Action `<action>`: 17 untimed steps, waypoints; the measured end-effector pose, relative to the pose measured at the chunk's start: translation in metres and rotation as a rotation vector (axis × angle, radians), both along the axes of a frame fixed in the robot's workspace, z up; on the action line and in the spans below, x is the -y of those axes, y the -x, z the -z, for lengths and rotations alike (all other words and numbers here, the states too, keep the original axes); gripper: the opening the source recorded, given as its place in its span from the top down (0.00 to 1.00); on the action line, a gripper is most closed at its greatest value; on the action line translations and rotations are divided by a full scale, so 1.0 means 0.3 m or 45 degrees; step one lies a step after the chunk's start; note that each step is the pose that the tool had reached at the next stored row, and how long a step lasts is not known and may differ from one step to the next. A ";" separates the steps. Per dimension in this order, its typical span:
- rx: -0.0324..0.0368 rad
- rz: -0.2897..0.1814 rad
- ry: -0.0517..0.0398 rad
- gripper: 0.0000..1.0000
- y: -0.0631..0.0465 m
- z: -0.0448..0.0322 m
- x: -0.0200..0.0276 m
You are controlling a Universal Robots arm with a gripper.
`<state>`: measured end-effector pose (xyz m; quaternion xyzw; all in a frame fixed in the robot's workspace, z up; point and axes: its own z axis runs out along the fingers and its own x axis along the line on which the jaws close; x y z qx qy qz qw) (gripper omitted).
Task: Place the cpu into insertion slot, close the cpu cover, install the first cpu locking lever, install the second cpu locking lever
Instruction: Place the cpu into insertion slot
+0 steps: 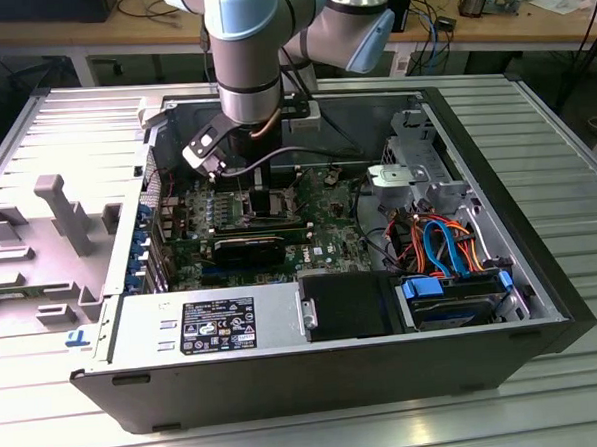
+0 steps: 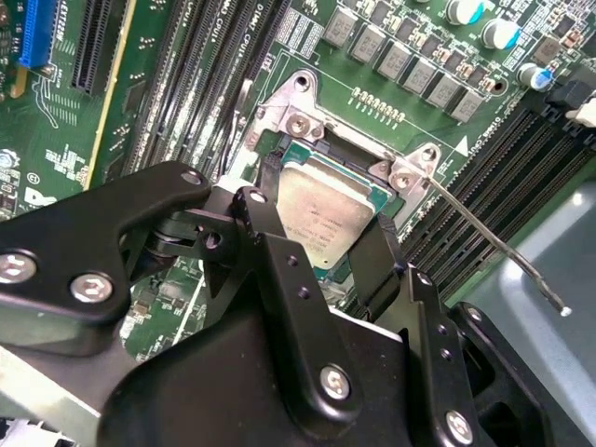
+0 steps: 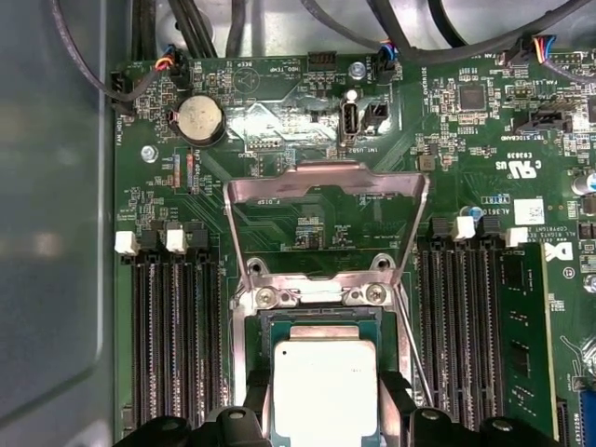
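Note:
The cpu [image 3: 324, 386], a small square chip with a silver-grey top, sits between my two black fingers [image 3: 396, 414], right over the insertion slot [image 3: 321, 319]. My gripper [image 2: 321, 222] is shut on the cpu [image 2: 326, 209], one finger against each of two opposite edges. The slot's silver rim [image 2: 298, 121] shows beyond the chip. The cpu cover [image 3: 326, 177], a silver frame with a big window, stands flipped open past the slot. A thin locking lever [image 2: 494, 247] sticks out free beside the slot. In the exterior view my gripper [image 1: 262, 197] reaches down into the open computer case.
Long black memory slots [image 3: 172, 345] flank the socket on both sides. A black fan shroud [image 1: 250, 251], a power supply [image 1: 204, 324] and a drive with orange and blue cables [image 1: 451, 266] lie inside the case. A grey fixture [image 1: 68, 216] stands at the exterior view's left.

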<state>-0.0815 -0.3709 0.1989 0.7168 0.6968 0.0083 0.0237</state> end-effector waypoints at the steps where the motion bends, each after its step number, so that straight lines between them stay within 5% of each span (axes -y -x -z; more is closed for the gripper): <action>1: -0.0003 0.000 0.000 0.46 -0.001 0.000 0.000; 13: 0.0007 0.000 0.000 0.46 -0.009 0.003 0.000; 17: 0.0002 0.000 0.000 0.38 -0.009 0.003 0.000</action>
